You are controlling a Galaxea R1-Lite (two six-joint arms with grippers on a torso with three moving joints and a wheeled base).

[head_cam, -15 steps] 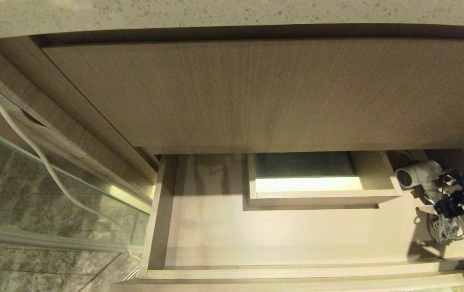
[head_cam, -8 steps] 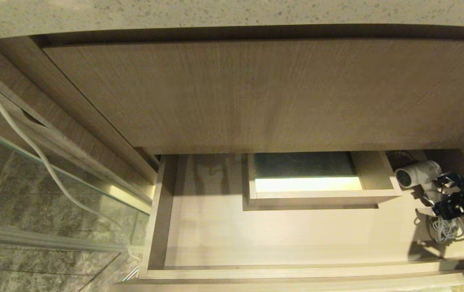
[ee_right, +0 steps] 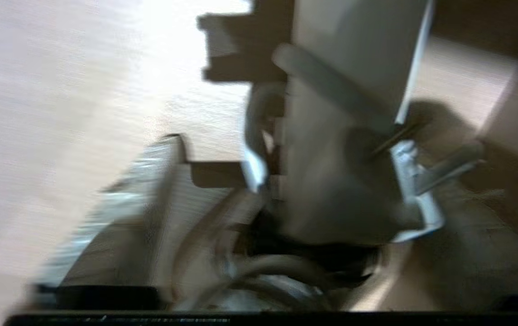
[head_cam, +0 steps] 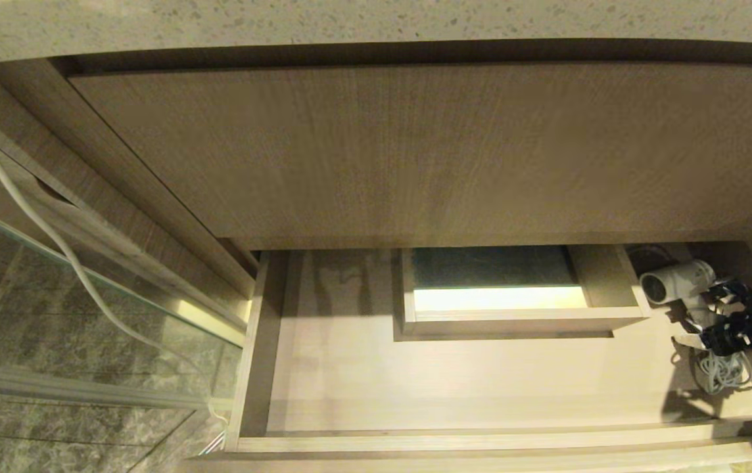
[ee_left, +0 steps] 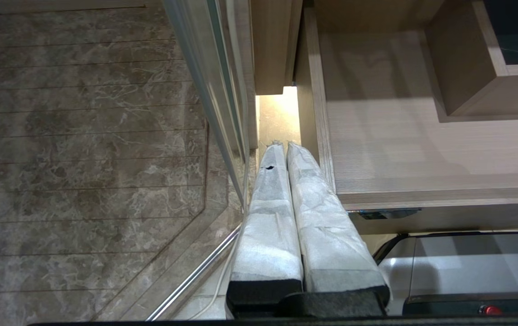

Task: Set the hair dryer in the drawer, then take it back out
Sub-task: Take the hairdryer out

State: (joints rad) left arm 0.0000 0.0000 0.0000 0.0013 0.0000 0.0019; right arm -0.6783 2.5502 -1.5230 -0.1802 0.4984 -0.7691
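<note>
Dryer [head_cam: 677, 284] in drawer [head_cam: 455, 384] R corner, boxed cut-out [head_cam: 520, 318] just beside; R gripper [head_cam: 718, 318] at handle, grip state unclear; L gripper [ee_left: 293, 181] closed, empty

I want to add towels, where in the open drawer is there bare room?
The drawer floor is bare from its left wall to the boxed cut-out, and in front of that box. The right end is crowded: hair dryer, cord, right gripper.

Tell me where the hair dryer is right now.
In the head view the hair dryer lies in the drawer's far right corner, beside the boxed cut-out, with the right gripper at its handle.
</note>
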